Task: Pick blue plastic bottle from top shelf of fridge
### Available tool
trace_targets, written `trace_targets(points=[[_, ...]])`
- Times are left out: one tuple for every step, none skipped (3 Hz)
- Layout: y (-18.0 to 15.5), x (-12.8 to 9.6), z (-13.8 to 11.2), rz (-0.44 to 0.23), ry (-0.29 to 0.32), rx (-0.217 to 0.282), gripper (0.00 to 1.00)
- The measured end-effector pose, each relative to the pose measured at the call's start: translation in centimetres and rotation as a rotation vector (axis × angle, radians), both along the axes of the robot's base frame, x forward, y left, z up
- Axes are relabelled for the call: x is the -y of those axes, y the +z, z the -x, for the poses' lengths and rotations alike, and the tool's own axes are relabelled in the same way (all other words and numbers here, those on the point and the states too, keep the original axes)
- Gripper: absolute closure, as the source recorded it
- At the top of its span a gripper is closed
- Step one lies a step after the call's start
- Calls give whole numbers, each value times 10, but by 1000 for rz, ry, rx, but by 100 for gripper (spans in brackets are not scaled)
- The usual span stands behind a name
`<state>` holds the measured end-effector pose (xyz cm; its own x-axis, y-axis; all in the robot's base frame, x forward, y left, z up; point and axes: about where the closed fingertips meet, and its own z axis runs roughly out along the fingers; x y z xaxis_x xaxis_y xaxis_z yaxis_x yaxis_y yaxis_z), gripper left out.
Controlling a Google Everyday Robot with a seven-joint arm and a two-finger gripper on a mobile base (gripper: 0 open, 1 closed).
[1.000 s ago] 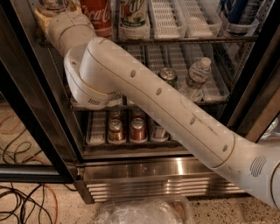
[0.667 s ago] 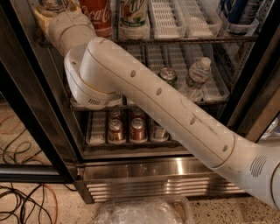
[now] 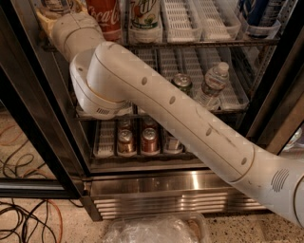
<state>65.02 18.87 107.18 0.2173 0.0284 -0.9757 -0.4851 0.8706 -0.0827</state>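
The fridge [image 3: 42, 128] stands open with its black door frame around wire racks. My white arm [image 3: 156, 104] crosses the view from the lower right up to the top left corner. There my gripper [image 3: 51, 10] reaches into the left end of the top shelf [image 3: 199, 43], left of the red Coca-Cola bottle [image 3: 104, 16], and is mostly cut off by the picture's edge. A clear ribbed bottle with a white cap leans on the rack one level lower, far right of the gripper.
White slotted lane trays [image 3: 178, 19] and dark blue-labelled bottles [image 3: 259, 14] fill the top rack's right side. A can [image 3: 183, 81] sits mid rack, with more cans [image 3: 149, 140] on the lowest rack. Below are the steel base [image 3: 156, 187], cables [image 3: 23, 209] and a plastic bag [image 3: 152, 230].
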Motion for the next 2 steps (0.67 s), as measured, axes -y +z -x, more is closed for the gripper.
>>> trace_targets(points=[[8,-1,4,16,12,44,100],[19,-1,11,28,25,92,100]])
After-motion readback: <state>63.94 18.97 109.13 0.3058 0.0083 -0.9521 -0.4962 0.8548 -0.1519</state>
